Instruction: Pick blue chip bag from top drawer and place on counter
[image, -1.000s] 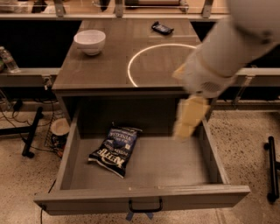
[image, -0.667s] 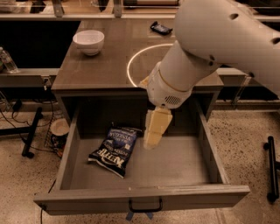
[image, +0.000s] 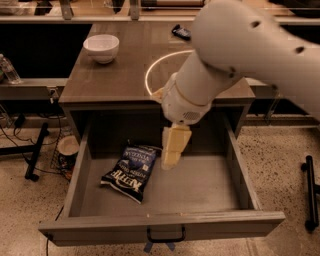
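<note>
arm (image: 240, 45): white, rounded, small dark holes | gripper fingers (image: 171, 150): cream, segmented, over top drawer (image: 210, 192)

The table (image: 107, 82) is grey-brown, with a thin bright white arc (image: 149, 75) curving toward its front edge. Near its far left corner sits a white bowl (image: 101, 47); at the far edge lies a small dark bar (image: 181, 32). Below the front edge, the top drawer (image: 200, 187) is plain grey with a black handle (image: 165, 236). Inside lies the blue chip bag (image: 131, 170) (dark navy, white lettering). The pale cream gripper (image: 168, 161), on a white arm (image: 240, 55), hangs over the drawer just beside the bag.
</note>
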